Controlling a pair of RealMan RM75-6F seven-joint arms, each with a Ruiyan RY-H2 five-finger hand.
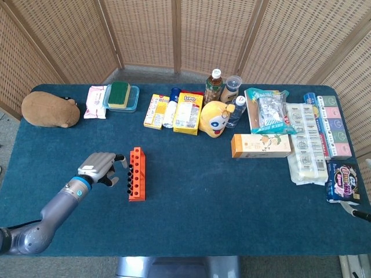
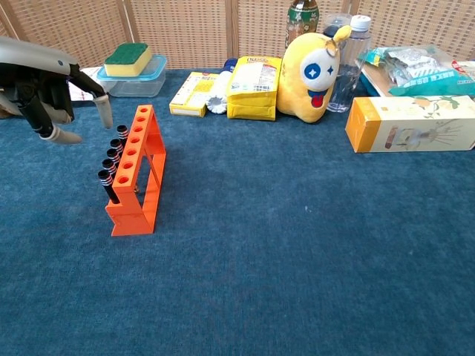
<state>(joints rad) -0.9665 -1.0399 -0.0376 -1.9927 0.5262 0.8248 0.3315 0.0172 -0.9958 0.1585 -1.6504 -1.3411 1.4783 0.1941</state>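
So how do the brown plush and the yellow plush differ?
The brown plush lies low and flat at the table's far left end, alone; the yellow plush sits upright mid-table, crowded by bottles and boxes. The brown one is plain; the yellow one has a printed face. Both sit in the back row, far from the left hand.

Left hand [image 1: 98, 168] hovers just left of the tube rack [image 1: 136, 173].

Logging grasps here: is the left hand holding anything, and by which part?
Nothing: the left hand hovers empty beside the orange rack.
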